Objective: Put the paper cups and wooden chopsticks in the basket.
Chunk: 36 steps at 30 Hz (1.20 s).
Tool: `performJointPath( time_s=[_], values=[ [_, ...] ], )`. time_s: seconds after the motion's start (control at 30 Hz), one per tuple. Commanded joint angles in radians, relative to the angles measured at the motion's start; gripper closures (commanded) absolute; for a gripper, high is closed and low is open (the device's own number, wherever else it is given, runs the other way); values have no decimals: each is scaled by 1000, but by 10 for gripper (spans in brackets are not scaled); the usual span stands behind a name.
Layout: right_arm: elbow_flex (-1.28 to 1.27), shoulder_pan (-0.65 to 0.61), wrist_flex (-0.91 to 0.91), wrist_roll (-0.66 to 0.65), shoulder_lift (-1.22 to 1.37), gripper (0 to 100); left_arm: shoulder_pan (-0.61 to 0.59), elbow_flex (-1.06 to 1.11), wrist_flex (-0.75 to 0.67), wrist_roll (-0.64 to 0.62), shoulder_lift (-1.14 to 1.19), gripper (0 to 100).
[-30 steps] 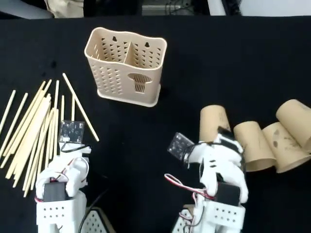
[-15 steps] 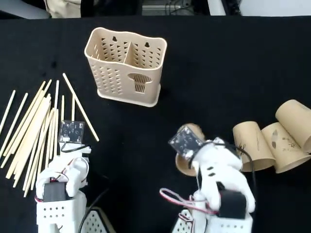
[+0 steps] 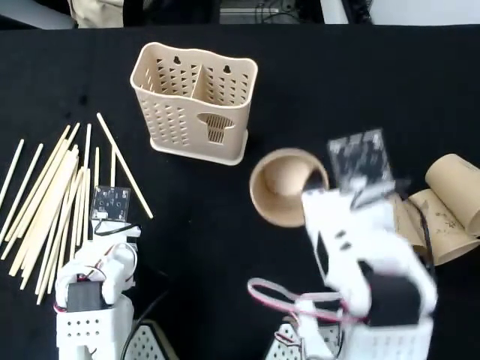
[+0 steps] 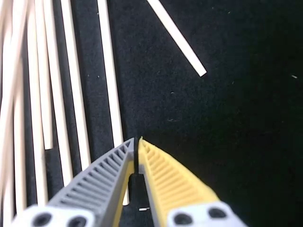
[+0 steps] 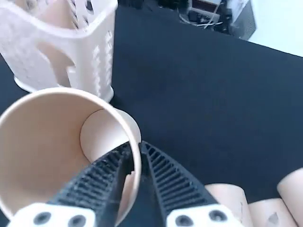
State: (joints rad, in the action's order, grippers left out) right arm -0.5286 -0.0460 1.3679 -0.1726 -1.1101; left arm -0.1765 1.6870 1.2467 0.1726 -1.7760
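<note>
Your right gripper (image 5: 135,147) has a paper cup (image 3: 283,186) by its rim. The jaws are closed down to a narrow gap on the cup wall, one finger inside the mouth and one outside. The cup's mouth is turned up towards the high camera, and you can see straight down to its bare bottom. It sits just off the near right corner of the basket (image 3: 193,101), close to it but not touching.

The basket stands upright and has two compartments split by a middle wall. Looking into either one, you see its perforated sides and nothing else.

Further right, the other paper cups (image 3: 442,210) lie on their sides in a tight row, touching one another. Part of the right arm covers them.

On the far left, the wooden chopsticks (image 3: 52,187) lie in a loose fan on the table, with a few angled across the rest. Your left gripper (image 4: 137,142) is low over the edge of that fan nearest the right arm. Its jaws are pressed together at the tips and hold nothing, and one stick runs just beside them.

Everything rests on a black cloth tabletop (image 3: 337,90). Past its far edge you can make out cables and equipment (image 5: 208,9) against a pale wall.
</note>
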Motion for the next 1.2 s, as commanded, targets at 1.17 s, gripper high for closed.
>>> performJointPath(
  time_s=[1.17],
  values=[
    [1917,-235,339,147,1638,985,7,13,6,-8,-9,970]
  ],
)
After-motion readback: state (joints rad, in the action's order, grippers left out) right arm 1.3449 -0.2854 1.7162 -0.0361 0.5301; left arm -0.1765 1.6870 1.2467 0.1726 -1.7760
